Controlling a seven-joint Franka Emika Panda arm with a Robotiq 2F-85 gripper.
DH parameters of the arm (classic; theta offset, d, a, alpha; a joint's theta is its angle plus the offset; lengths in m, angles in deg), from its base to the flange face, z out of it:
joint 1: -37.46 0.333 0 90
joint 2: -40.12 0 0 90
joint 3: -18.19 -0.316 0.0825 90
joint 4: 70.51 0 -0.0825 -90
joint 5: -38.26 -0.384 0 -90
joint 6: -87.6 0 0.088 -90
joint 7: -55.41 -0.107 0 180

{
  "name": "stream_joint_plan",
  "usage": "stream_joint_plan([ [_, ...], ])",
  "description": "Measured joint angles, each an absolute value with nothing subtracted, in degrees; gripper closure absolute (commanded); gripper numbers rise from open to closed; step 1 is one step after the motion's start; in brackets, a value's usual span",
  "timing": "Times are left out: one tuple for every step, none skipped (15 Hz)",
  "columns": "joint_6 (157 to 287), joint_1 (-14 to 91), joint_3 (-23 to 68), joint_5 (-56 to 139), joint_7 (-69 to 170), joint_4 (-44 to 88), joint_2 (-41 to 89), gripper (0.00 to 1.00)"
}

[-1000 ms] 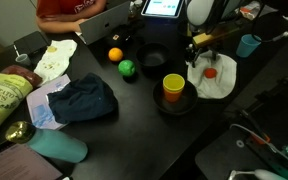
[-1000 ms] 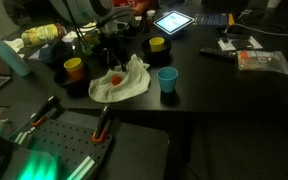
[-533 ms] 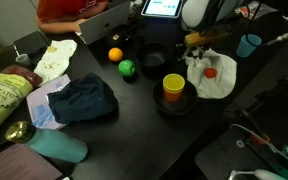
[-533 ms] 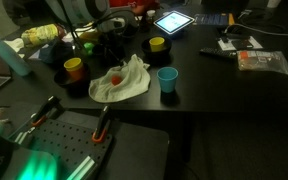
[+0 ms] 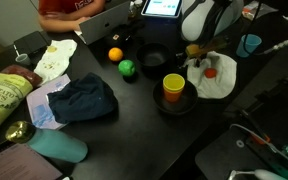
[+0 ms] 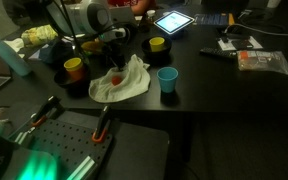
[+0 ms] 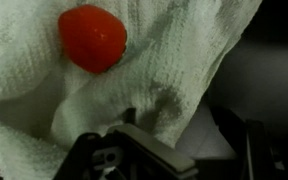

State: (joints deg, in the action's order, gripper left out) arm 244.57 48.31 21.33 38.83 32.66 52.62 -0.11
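Observation:
A crumpled white towel (image 5: pixel 222 84) (image 6: pixel 129 84) lies on the black table with a small red round thing (image 5: pixel 211 72) (image 6: pixel 116 79) on top of it. My gripper (image 5: pixel 197 52) (image 6: pixel 110 44) hangs over the towel's far edge, pointing down. In the wrist view the towel (image 7: pixel 174 60) fills most of the picture, with the red thing (image 7: pixel 92 38) at the upper left. My gripper (image 7: pixel 194 152) stands open there, its jaws wide apart. The towel's edge and the dark table lie between them. One finger (image 7: pixel 144 150) sits right by the cloth. Nothing is held.
A yellow cup (image 5: pixel 173 88) in a dark dish stands beside the towel, with a black bowl (image 5: pixel 152 58), a green ball (image 5: pixel 127 68) and an orange (image 5: pixel 114 54) further along. A blue cup (image 5: pixel 248 45) (image 6: pixel 167 79), a dark cloth (image 5: pixel 84 100), a tablet (image 6: pixel 174 21) and a seated person (image 5: pixel 69 8) surround them.
My wrist has shifted a little sideways toward the towel's far edge, still pointing down, and has come lower. The towel and red thing have not moved.

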Motion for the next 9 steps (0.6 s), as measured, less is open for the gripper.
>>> stream_joint_plan([
  [245.4,48.3,21.3,38.8,33.0,52.6,-0.5,0.54],
  [245.8,48.3,21.3,38.8,33.3,52.6,-0.4,0.62],
  [246.2,48.3,21.3,38.8,33.5,52.6,-0.2,0.69],
  [246.5,48.3,21.3,38.8,33.7,52.6,-0.1,0.76],
  [246.5,48.4,21.3,38.8,33.9,52.6,0.1,0.84],
  [246.5,48.4,21.2,38.8,33.9,52.6,0.1,0.87],
  [246.5,48.4,21.1,38.7,34.1,52.5,0.2,0.89],
  [246.4,48.2,20.6,38.4,34.4,52.5,0.2,0.91],
  [246.4,48.0,20.0,37.9,34.9,52.4,0.2,0.93],
])
